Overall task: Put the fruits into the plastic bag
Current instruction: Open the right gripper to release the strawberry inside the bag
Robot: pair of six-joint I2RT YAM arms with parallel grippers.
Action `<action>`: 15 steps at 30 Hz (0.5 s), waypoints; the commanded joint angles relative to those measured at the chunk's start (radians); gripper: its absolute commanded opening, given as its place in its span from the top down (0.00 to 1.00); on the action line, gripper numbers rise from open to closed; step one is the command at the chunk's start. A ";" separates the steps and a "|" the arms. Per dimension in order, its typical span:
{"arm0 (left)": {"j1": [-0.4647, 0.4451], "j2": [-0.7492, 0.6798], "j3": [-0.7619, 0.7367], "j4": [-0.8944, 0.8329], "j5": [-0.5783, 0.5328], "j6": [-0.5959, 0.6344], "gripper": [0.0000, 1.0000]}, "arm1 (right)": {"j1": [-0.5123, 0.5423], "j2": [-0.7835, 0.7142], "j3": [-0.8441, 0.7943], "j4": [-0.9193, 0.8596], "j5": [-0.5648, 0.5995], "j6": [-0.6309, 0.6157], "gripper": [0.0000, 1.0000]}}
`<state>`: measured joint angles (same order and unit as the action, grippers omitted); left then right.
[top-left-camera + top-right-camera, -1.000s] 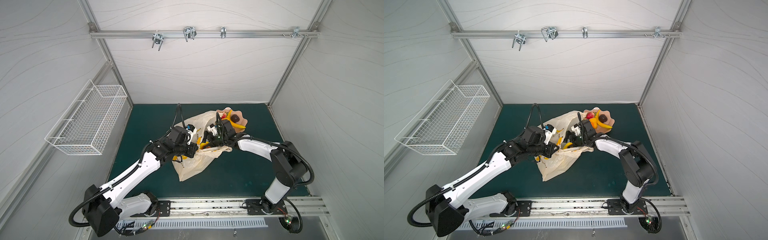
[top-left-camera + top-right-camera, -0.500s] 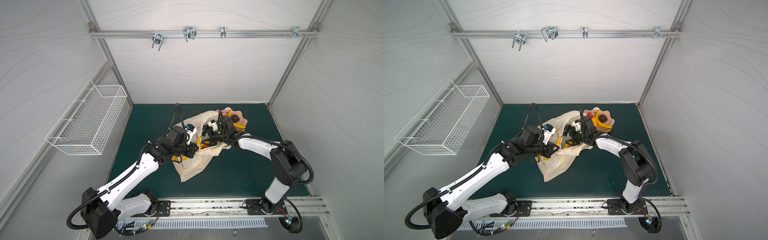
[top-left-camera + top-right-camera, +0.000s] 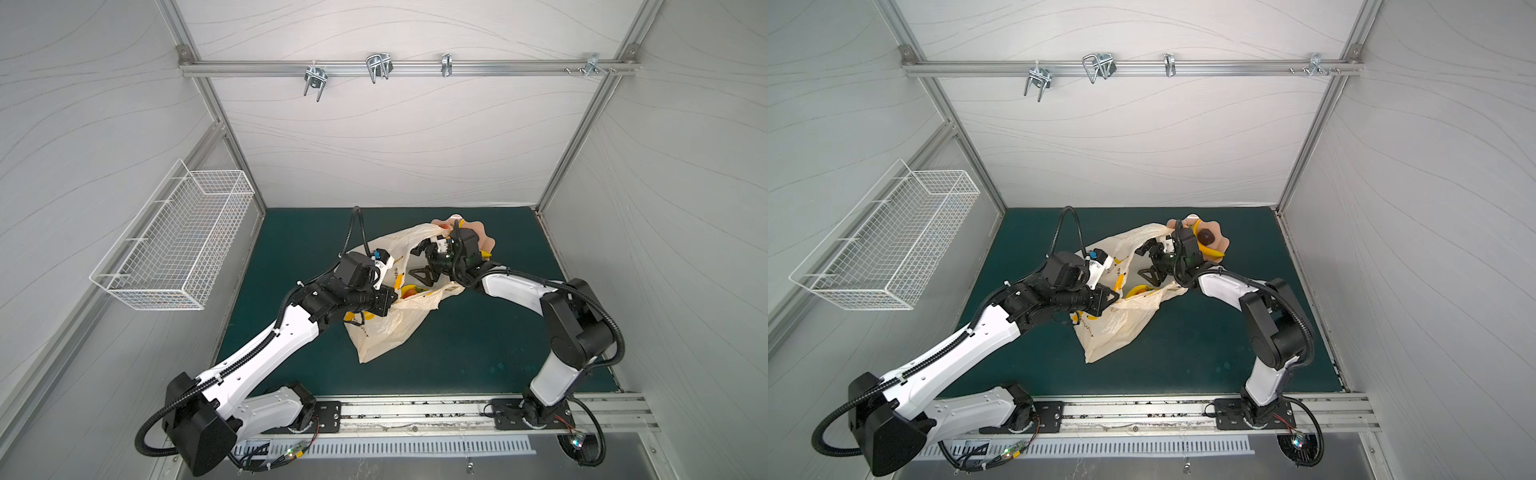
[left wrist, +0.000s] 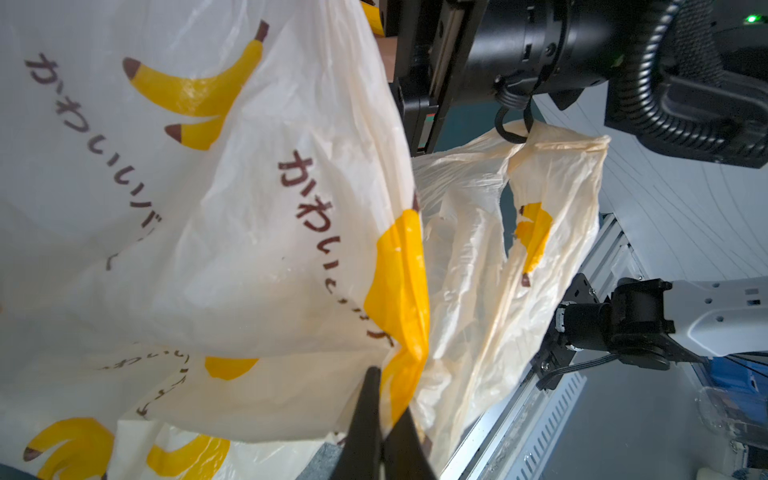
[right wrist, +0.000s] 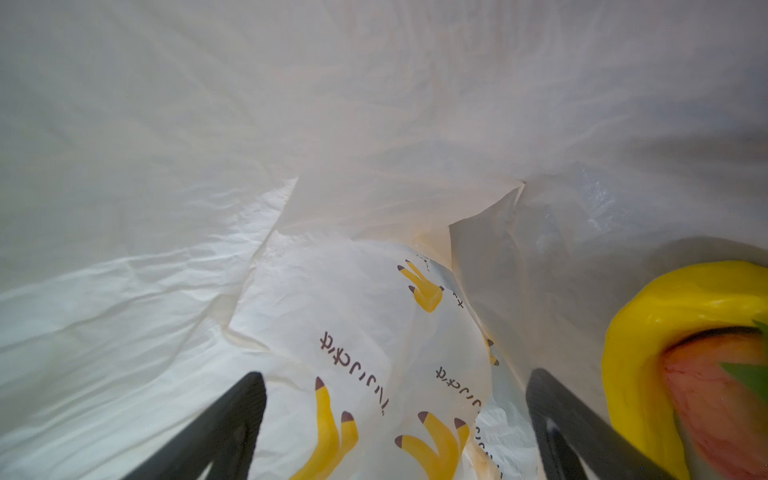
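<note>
Pinching the plastic bag's (image 3: 386, 332) rim mid-table, the left gripper (image 4: 384, 415) props it open; the right gripper (image 5: 395, 376) hangs spread inside, beside a banana (image 5: 665, 299) and, seemingly, a strawberry (image 5: 715, 395). A brown piece (image 3: 1205, 237) and a second banana (image 3: 1212, 250) lie on the far pink dish (image 3: 1224, 241).

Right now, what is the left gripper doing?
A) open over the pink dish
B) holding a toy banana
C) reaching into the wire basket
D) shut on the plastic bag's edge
D: in the left wrist view the left gripper has its jaws pressed together, with a fold of the plastic bag pinched between them.
</note>
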<state>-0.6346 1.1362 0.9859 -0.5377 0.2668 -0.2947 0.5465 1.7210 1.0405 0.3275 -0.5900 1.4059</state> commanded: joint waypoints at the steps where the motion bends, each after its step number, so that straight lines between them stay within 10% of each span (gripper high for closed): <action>1: 0.016 0.016 0.068 -0.050 -0.073 0.022 1.00 | -0.021 -0.047 -0.002 -0.107 -0.038 -0.022 0.01; 15: 0.029 0.018 0.086 -0.056 -0.073 0.057 1.00 | -0.048 -0.237 -0.081 -0.418 -0.010 -0.301 0.01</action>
<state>-0.6098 1.1530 1.0374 -0.5869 0.1963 -0.2684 0.5167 1.5375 0.9558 0.0120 -0.6323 1.1946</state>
